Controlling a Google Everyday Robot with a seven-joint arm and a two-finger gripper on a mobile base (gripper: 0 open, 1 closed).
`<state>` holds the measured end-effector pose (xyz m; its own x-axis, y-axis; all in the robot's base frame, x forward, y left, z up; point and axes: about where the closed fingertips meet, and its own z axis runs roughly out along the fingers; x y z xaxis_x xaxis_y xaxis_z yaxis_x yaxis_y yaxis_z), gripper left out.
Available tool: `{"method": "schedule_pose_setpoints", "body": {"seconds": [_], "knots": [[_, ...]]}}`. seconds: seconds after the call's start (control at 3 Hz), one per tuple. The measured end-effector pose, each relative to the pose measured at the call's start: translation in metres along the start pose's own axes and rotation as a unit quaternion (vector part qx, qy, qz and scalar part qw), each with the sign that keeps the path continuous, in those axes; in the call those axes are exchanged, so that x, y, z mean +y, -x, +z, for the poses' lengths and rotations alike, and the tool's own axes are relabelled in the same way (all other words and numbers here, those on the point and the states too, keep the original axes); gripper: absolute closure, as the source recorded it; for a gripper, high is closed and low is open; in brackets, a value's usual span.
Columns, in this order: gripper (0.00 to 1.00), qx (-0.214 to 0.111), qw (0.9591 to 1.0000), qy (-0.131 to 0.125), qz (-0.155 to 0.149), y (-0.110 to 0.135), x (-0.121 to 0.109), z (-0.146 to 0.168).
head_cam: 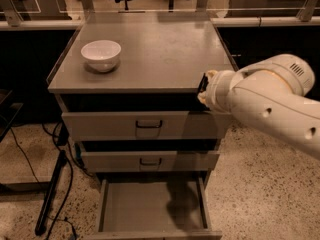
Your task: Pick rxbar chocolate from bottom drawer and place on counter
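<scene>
Rxbar chocolate: can't confirm location, only a dark sliver at my gripper, which sits against the counter front-right edge. Grip state: closed. Bottom drawer pulled open. White bowl on counter, left side.

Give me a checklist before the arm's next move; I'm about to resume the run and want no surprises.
1. The bottom drawer is open: ok.
2. The rxbar chocolate is visible in that drawer: not ok, the tray shows only a shadow.
3. The bar is held by the gripper, which sits at the front right edge of the counter: cannot tell.
4. Bare counter surface lies beside the gripper: ok.
5. The white bowl stands apart from the gripper, on the counter's left side: ok.
</scene>
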<state>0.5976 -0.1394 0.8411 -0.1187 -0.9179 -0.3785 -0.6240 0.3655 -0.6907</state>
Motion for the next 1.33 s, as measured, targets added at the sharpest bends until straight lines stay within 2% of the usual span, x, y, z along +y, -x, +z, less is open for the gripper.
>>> {"method": "schedule_pose_setpoints", "body": {"seconds": [0.33, 0.67, 1.0, 1.33], "knots": [[1.00, 0.000, 1.0000, -0.005, -0.006, 0.002, -0.004, -0.001], [1.00, -0.022, 0.9990, -0.030, -0.024, 0.013, -0.066, 0.016], [1.00, -0.029, 0.9973, -0.039, -0.054, 0.020, -0.079, 0.012], [1.00, -0.033, 0.9980, -0.030, -0.044, 0.022, -0.076, 0.018]]}}
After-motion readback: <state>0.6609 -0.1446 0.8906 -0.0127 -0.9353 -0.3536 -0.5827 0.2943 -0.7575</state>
